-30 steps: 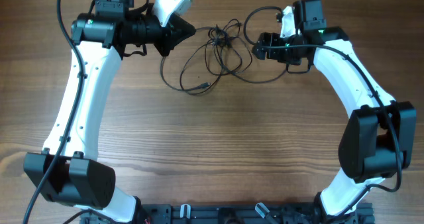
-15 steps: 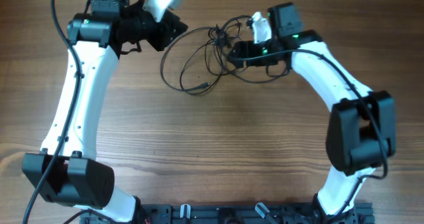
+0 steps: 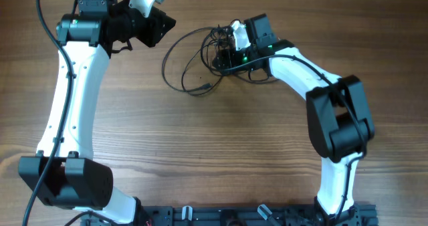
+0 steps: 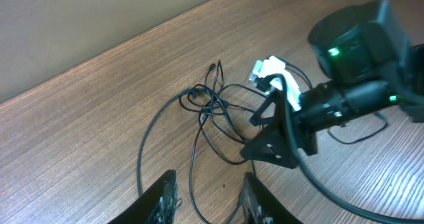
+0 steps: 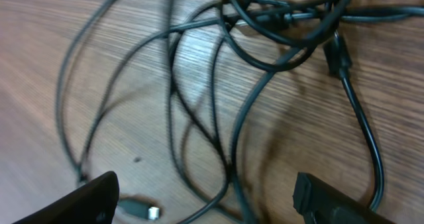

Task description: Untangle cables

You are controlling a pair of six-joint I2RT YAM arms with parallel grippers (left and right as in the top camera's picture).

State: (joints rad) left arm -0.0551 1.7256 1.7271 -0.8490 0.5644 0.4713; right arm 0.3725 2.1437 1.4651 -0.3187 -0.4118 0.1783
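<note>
The cables (image 3: 200, 59) are thin black wires, knotted at the far middle of the table, with loose loops trailing toward me. My right gripper (image 3: 219, 59) hangs low over the knot's right side. Its jaws (image 5: 212, 204) stand wide open, and several strands and a silver-tipped plug (image 5: 144, 211) lie on the wood between them. My left gripper (image 3: 171, 21) sits left of the tangle. It is open (image 4: 209, 204) and holds nothing; one strand (image 4: 195, 158) runs on the table under the gap. The knot (image 4: 209, 101) lies ahead of it.
The right arm's black wrist (image 4: 344, 71) with a green light reaches in from the right, close over the tangle. The left arm (image 3: 73, 99) spans the left side. Bare wooden table (image 3: 221, 146) fills the near half.
The right arm has swung left from beside the tangle to directly over it. The left gripper has opened and drawn back to the left, away from the knot.
</note>
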